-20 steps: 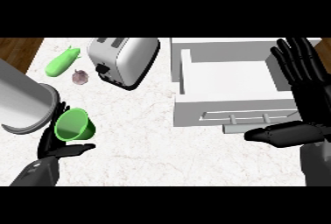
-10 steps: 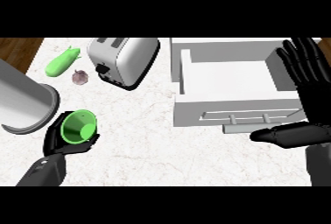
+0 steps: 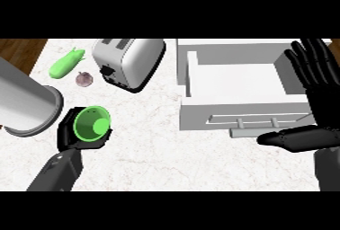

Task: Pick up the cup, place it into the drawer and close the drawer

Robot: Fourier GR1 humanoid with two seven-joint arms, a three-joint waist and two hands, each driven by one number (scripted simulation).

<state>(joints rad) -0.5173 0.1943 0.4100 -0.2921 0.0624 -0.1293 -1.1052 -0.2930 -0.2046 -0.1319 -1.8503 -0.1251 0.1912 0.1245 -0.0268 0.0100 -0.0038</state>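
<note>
The white marbled bench (image 3: 153, 148) carries a silver toaster (image 3: 129, 60) at the far middle. Left of it lie a green vegetable (image 3: 66, 63) and, just nearer, a small purplish bulb (image 3: 84, 79). A large grey cylinder (image 3: 23, 105) sits at the left edge.

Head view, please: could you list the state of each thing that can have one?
drawer: open, nothing visible inside
cup: held in the left hand, tipped so its mouth faces the camera
left hand: shut on the cup
right hand: open, fingers up, resting beside the drawer
toaster: slots show nothing in them
</note>
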